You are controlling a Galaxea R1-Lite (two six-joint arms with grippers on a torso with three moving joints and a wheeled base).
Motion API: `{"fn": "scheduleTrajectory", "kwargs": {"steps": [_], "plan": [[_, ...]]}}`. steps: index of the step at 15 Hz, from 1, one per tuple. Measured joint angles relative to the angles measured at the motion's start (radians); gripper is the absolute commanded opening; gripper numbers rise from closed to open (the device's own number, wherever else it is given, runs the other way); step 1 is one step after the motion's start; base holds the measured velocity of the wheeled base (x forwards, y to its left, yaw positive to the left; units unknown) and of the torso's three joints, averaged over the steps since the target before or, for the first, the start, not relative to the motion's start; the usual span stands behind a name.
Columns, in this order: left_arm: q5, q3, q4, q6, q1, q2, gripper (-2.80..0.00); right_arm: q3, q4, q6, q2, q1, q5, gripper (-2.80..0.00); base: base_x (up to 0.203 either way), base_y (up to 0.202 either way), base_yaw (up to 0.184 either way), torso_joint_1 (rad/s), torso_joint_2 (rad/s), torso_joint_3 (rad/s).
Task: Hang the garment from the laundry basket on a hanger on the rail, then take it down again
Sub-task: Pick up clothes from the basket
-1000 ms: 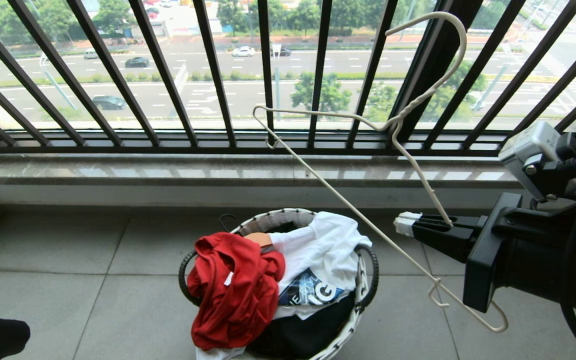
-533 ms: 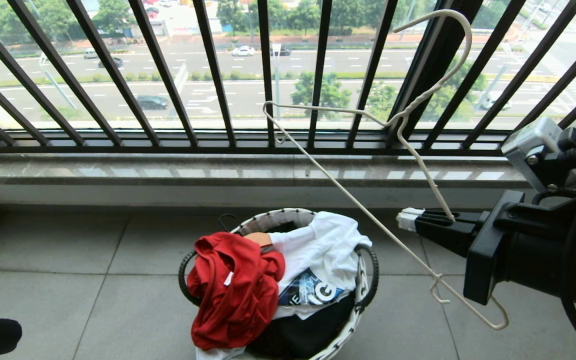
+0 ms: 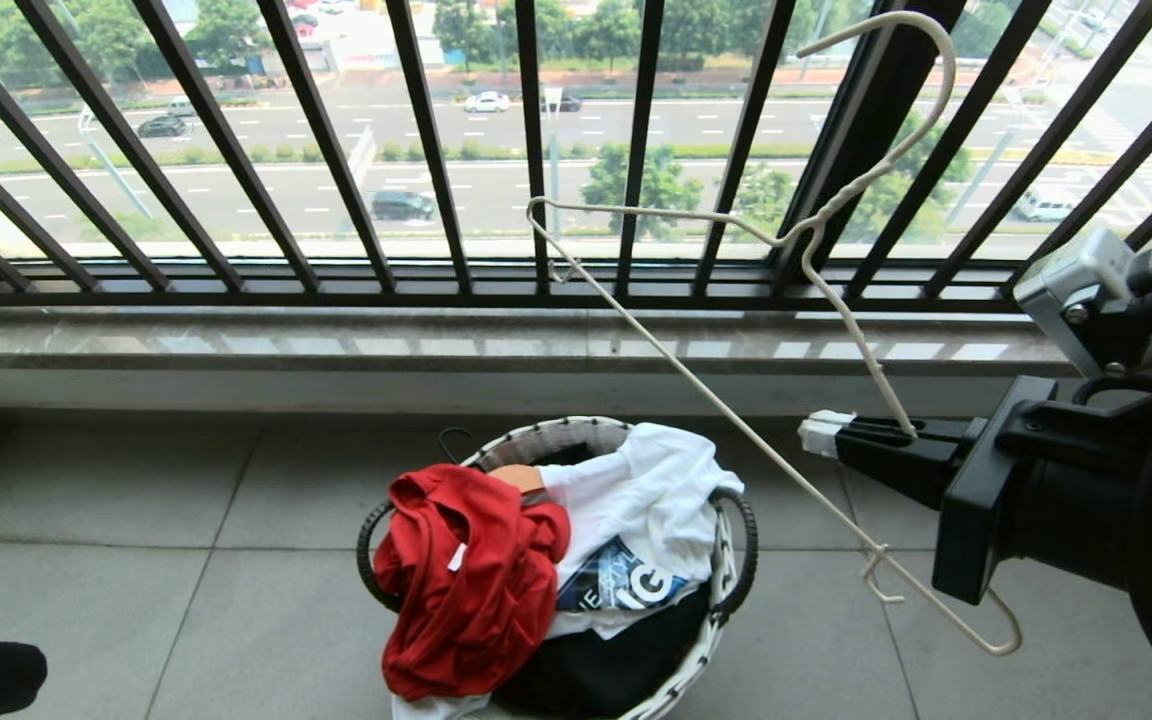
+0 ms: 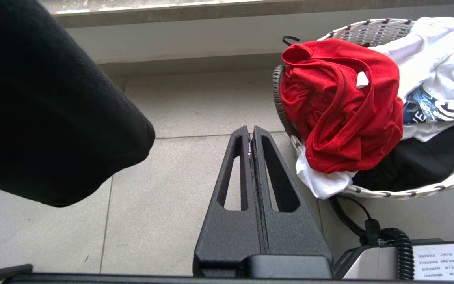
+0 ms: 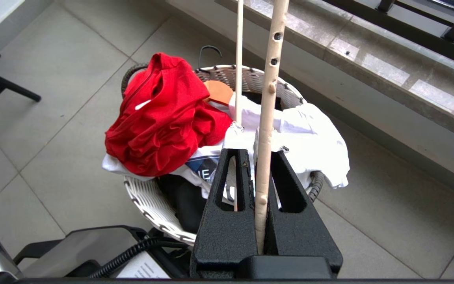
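The red garment (image 3: 471, 585) lies crumpled on top of the laundry basket (image 3: 556, 437) on the tiled floor, draped over its left rim. My right gripper (image 3: 821, 437) hovers to the right of the basket, shut on one arm of the cream wire hanger (image 3: 854, 340). The hanger's hook points up in front of the railing. In the right wrist view the hanger (image 5: 268, 98) runs between that gripper's (image 5: 256, 152) fingers, above the garment (image 5: 160, 118). My left gripper (image 4: 250, 130) is shut and empty, high over the floor left of the garment (image 4: 337, 106) and basket (image 4: 408, 193). The rail is out of view.
A black barred balcony railing (image 3: 436, 150) and a stone sill (image 3: 336, 345) stand behind the basket. A white printed garment (image 3: 656, 490) and a black one (image 3: 596, 670) also fill it. My base with a coiled cable (image 4: 388, 236) sits close by. A dark chair leg (image 5: 6, 85) stands further off.
The hanger and my right gripper have barely moved. Basket and clothes have not moved.
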Motion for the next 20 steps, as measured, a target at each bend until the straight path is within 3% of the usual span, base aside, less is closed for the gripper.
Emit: {"fn": "scheduleTrajectory", "kwargs": {"steps": [6, 11, 17, 20], "plan": [[-0.134, -0.285, 0.027, 0.056, -0.018, 0.502, -2.8, -0.007, -0.001, 0.0, -0.019, -0.021, 0.001, -2.8, 0.0, 0.0, 0.0, 0.0, 0.0, 0.0], [-0.155, -0.519, 0.095, 0.075, -0.16, 0.961, -2.8, -0.011, -0.001, 0.001, -0.017, -0.042, 0.002, -2.8, 0.0, 0.0, 0.0, 0.0, 0.0, 0.0], [-0.094, -0.79, 0.139, -0.044, -0.441, 1.406, -2.8, -0.016, -0.001, 0.002, -0.011, -0.051, 0.002, -2.8, 0.0, 0.0, 0.0, 0.0, 0.0, 0.0], [-0.088, -0.84, 0.127, -0.104, -0.511, 1.543, -2.8, -0.018, -0.001, 0.003, -0.006, -0.068, 0.002, -2.8, 0.0, 0.0, 0.0, 0.0, 0.0, 0.0]]}}
